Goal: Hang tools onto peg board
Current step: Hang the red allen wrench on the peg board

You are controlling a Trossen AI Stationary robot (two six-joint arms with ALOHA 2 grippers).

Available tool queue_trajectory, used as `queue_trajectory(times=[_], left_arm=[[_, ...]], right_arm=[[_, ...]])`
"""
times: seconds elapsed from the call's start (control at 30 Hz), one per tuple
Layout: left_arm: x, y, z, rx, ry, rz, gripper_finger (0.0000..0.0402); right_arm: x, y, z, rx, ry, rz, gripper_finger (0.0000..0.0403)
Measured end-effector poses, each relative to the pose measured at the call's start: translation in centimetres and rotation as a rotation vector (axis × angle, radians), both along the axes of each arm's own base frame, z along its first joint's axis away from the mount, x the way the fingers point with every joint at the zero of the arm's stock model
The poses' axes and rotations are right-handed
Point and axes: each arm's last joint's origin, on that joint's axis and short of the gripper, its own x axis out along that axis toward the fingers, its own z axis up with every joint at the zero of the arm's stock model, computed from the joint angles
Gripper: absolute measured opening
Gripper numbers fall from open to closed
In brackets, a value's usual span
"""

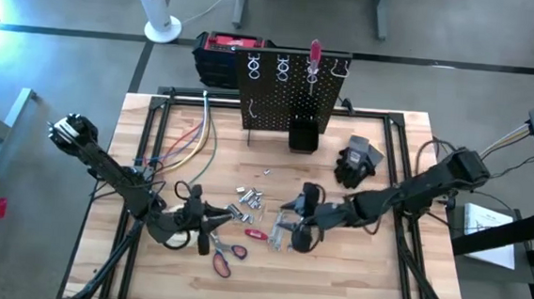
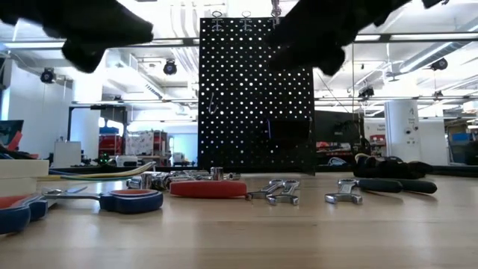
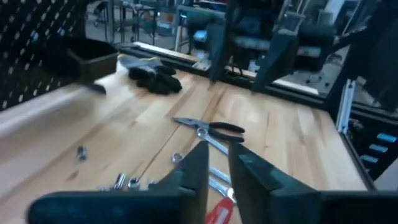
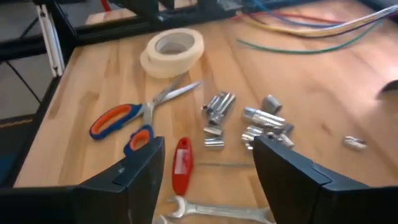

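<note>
Nearest the front edge of the counter (image 1: 352, 287), at about six o'clock, the scissors (image 1: 224, 254) are seen lying flat with orange-and-blue handles and blades pointing toward the tape roll (image 4: 172, 50). Just beyond, at the counter's centre, a small red-handled tool (image 4: 181, 165), a pair of wrenches (image 2: 275, 193) and a scatter of silver sockets (image 4: 261, 124) are spread; black-handled pliers (image 3: 211, 127) lie among them. The left gripper (image 1: 198, 222) hovers at seven o'clock, its fingers drawn close with a narrow gap and nothing held. The right gripper (image 1: 301, 229) hangs at about five o'clock over the wrenches and the red-handled tool, its fingers spread wide and empty. A black glove (image 1: 356, 160) lies at two o'clock. Farthest, at twelve o'clock, the peg board (image 1: 295, 90) stands upright with ring hooks, one red-handled tool (image 1: 315, 57) already hung and a black bin (image 1: 303, 133) at its foot. The wrenches are judged stiff, flat and slippery steel lying low on wood; a grip across the shank is suggested. The sockets are likely to roll.
</note>
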Motion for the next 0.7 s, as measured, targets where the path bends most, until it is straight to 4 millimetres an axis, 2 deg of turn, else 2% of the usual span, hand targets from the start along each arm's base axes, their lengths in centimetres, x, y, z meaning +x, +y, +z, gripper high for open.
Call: queue_trajectory(times=[0.13,0.3,0.7], left_arm=[[1.0,-0.8,0.5,0.045,0.03,-0.002,0.0103],[2.0,-1.5,0.3,0.038,0.038,0.006,0.0128],[3.7,-2.4,-1.8,0.132,0.115,0.082,0.0135]], right_arm=[[1.3,0.6,-1.8,0.015,0.032,0.039,0.0263],[2.6,1.1,-4.1,0.02,0.088,0.031,0.0283],[6.6,2.7,-8.6,0.046,0.198,0.015,0.0282]])
